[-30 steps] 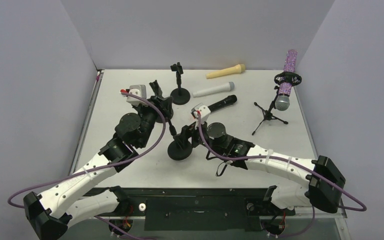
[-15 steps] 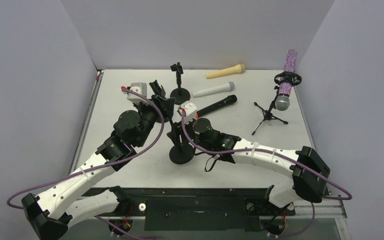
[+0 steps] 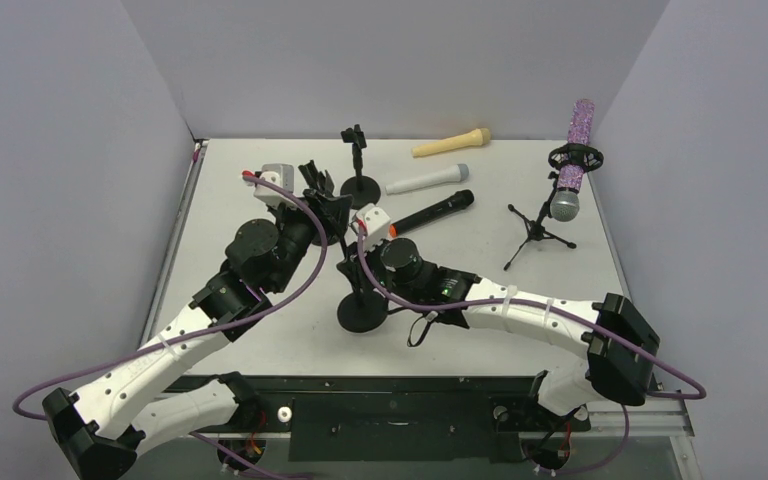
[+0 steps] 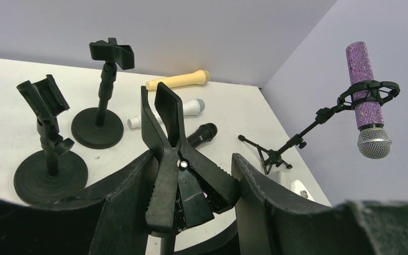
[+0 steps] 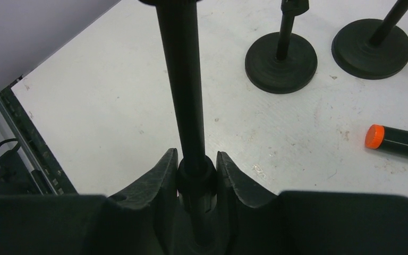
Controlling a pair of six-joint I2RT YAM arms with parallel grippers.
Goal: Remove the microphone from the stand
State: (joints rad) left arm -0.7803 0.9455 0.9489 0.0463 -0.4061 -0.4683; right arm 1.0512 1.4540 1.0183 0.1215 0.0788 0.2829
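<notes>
A purple glitter microphone (image 3: 575, 150) (image 4: 368, 95) sits in the cradle of a black tripod stand (image 3: 538, 228) at the right of the table, far from both grippers. My left gripper (image 3: 332, 215) (image 4: 194, 159) is shut on the spring clip (image 4: 164, 122) atop a round-base stand (image 3: 363, 312) mid-table, its fingers pressing the clip's two handles. The clip holds nothing. My right gripper (image 3: 352, 265) (image 5: 195, 154) is shut on that same stand's pole (image 5: 180, 79), at a collar about midway up it.
Two other empty round-base stands (image 3: 359, 185) (image 4: 48, 159) stand behind the held one. A yellow microphone (image 3: 450, 143), a white one (image 3: 427, 180) and a black one (image 3: 435, 210) with an orange end (image 5: 374, 136) lie at the back. Walls close three sides.
My right arm moved slightly at the middle stand and its gripper closed on the pole. The left gripper kept its hold on the clip.
</notes>
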